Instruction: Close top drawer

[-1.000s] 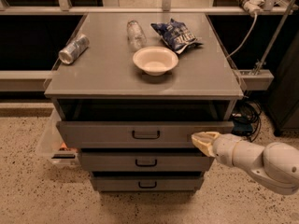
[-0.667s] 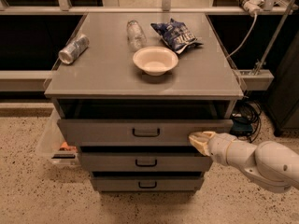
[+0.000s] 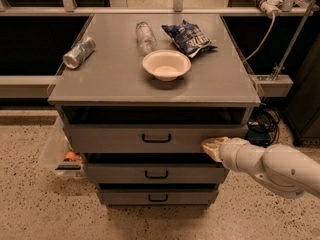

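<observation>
Top drawer (image 3: 110,139): flat grey metal front, black loop handle, slightly open, centre frame.
Claw (image 3: 211,147): yellowish rounded tip against the drawer front's right end; shut.

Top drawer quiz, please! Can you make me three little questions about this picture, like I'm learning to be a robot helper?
1. True or false: the top drawer is pushed all the way shut.
2. Where is the robot's tool? A: at the drawer's left end. B: at the right end of the drawer's front. C: deep inside the drawer.
3. What white thing stands on the cabinet top?

Key: 1 false, its dark inside shows above the front panel. 2 B. 3 the bowl.
</observation>
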Controlling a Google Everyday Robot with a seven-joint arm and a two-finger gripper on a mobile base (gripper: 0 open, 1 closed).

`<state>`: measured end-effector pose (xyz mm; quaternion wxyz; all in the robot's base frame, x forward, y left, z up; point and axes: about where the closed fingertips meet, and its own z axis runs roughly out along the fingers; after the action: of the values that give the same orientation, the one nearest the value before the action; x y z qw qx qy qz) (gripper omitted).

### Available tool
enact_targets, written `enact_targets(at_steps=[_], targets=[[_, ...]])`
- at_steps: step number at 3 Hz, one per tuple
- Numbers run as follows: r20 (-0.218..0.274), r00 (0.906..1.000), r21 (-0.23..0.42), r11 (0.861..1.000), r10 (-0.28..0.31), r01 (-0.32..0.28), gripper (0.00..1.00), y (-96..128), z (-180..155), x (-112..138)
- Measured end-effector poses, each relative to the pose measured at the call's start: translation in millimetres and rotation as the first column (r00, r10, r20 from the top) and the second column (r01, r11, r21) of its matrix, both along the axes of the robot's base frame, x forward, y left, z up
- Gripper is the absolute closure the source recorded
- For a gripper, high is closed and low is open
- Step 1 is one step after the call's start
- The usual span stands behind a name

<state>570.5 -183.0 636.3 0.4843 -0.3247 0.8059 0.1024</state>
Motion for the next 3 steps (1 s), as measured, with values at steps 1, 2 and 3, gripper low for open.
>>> enact_targets(at_steps=[1,2,3], targets=[[-0.09,0.9959,-0.06,0.998,0.002,-0.008,1.0,-15,-11,-34],[-0.31,0.9505,-0.081,0.997,-0.014,-0.011,1.0,-42,-24,-128],[-0.409,0.9072,-0.074,0.994,-0.099,0.075,0.82,-69,-24,-181]])
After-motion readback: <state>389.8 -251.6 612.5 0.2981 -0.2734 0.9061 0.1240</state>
